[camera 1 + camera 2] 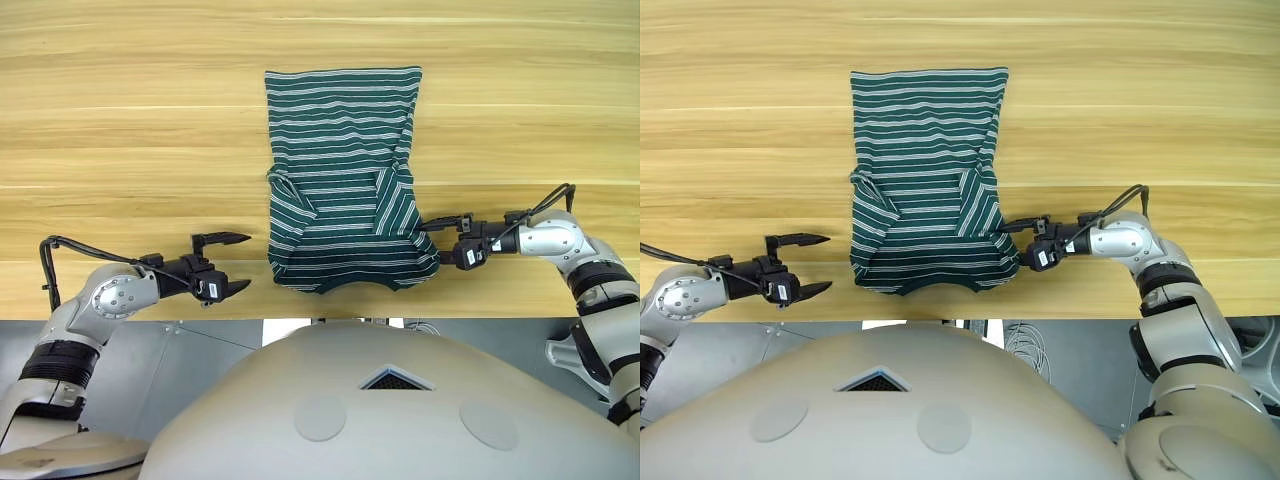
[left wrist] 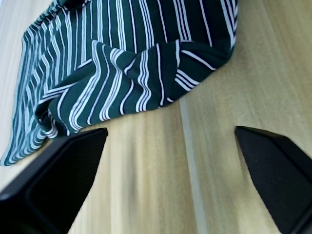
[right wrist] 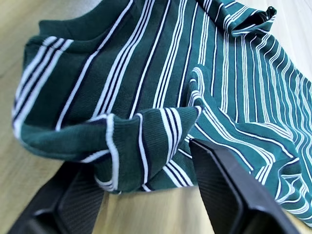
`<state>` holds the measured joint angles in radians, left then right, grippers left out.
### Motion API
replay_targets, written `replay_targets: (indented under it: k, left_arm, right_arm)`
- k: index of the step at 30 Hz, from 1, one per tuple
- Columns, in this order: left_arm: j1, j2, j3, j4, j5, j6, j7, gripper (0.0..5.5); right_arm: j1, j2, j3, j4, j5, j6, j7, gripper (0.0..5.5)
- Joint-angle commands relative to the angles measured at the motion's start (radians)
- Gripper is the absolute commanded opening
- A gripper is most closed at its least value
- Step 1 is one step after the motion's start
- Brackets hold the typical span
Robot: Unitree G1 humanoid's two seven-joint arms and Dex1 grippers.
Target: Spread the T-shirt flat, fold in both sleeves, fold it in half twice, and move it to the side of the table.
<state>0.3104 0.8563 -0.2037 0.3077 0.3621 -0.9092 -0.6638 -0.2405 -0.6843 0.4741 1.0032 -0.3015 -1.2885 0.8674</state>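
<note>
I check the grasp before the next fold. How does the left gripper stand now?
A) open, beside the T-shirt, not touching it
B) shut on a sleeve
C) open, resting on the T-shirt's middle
A: the left gripper has its fingers spread, and bare table shows between it and the T-shirt.

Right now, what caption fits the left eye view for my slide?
Striped T-shirt on the wooden table, open left gripper apart from it, open right gripper straddling its edge.
</note>
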Motion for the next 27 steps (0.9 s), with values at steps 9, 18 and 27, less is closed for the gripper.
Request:
replay_targets:
  k: [9,18,27]
  left_arm:
    - [-0.139,-0.057,-0.118,0.127,0.244,-0.014,0.199,4.79]
    - [-0.174,-0.12,-0.226,0.188,0.265,0.001,0.26,4.79]
    - [-0.211,-0.127,-0.302,0.237,0.291,-0.018,0.279,4.2]
  right_arm:
    - [0.014,-0.002,0.076,-0.03,0.092,0.051,0.113,1.14]
    - [0.012,0.011,0.074,-0.053,0.106,0.075,0.104,0.0]
    - [0.011,0.021,0.06,-0.055,0.105,0.088,0.08,0.0]
